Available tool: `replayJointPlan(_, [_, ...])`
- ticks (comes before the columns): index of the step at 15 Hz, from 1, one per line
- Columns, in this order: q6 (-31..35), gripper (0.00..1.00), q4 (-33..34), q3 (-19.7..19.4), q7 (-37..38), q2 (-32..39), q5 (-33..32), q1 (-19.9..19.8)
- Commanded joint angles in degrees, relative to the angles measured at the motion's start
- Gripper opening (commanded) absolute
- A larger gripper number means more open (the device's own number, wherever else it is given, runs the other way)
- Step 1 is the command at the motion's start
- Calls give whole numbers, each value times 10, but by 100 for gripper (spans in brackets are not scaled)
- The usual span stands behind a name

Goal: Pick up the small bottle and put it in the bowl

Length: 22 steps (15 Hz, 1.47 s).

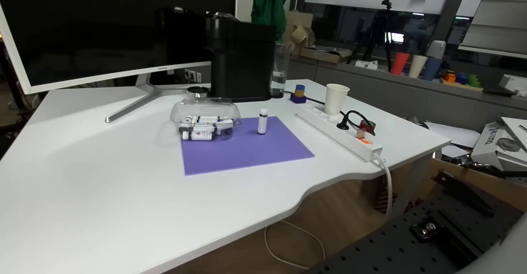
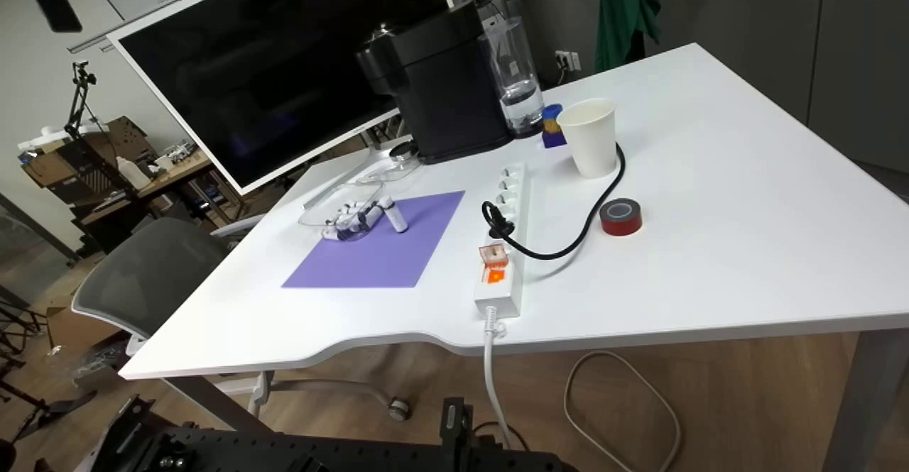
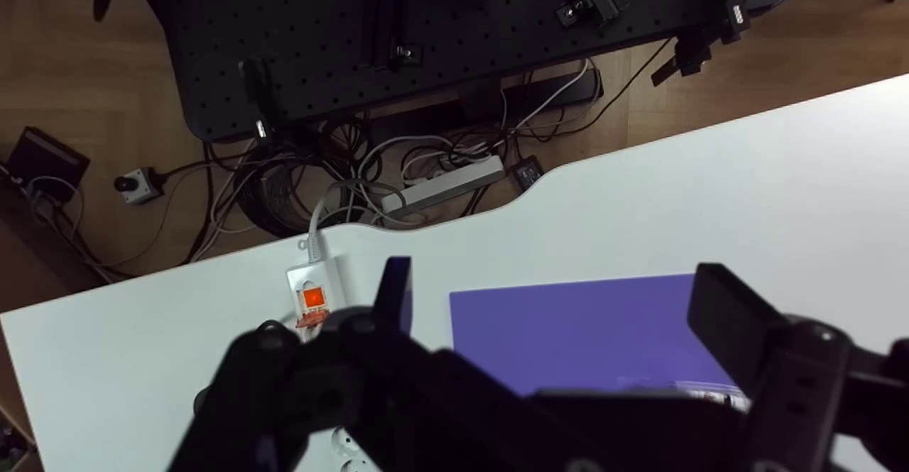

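In an exterior view I see my gripper in the upper left corner, partly cut off, its fingers spread, well apart from the white desk. There the small bottle stands upright on the purple mat, just beside the clear bowl, where a cluster of little bottles lies. Next to the mat runs a white power strip holding a black plug; a paper cup and a red tape roll sit beyond it, and a black coffee machine partly hides the monitor.
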Motion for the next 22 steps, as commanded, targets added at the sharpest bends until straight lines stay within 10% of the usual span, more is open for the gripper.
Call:
replayJointPlan(1, [59,100,-30,4,8,0,-15,5])
replayJointPlan(15, [615,100,-63,-37,85,368,-17,1])
replayJointPlan(22, [634,100,-67,-52,76,393,-29,14])
